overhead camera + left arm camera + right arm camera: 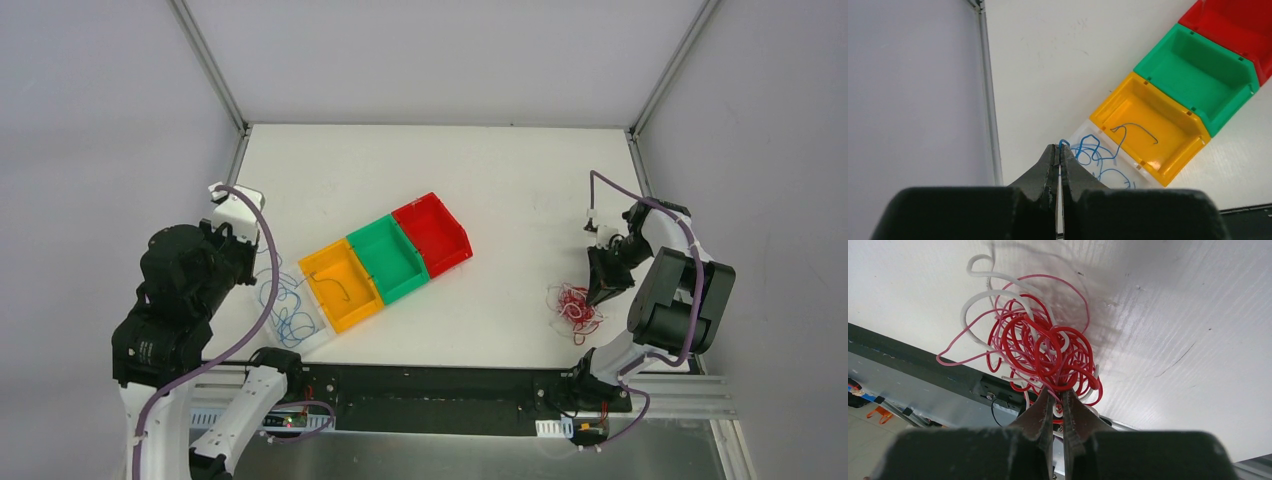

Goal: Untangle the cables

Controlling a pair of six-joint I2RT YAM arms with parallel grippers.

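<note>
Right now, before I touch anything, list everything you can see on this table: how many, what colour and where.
table: one, white, under everything
clear bin: one, see-through, near-left end of the bin row
yellow bin: one, yellow, next to the clear bin
green bin: one, green, between yellow and red
red bin: one, red, far end of the row
blue wires: several, blue, tangled in the clear bin, one end lying in the yellow bin
red and white wires: one tangle, on the table, near right
left pincer: one, black, shut on a blue wire
right pincer: one, black, shut on the red tangle
</note>
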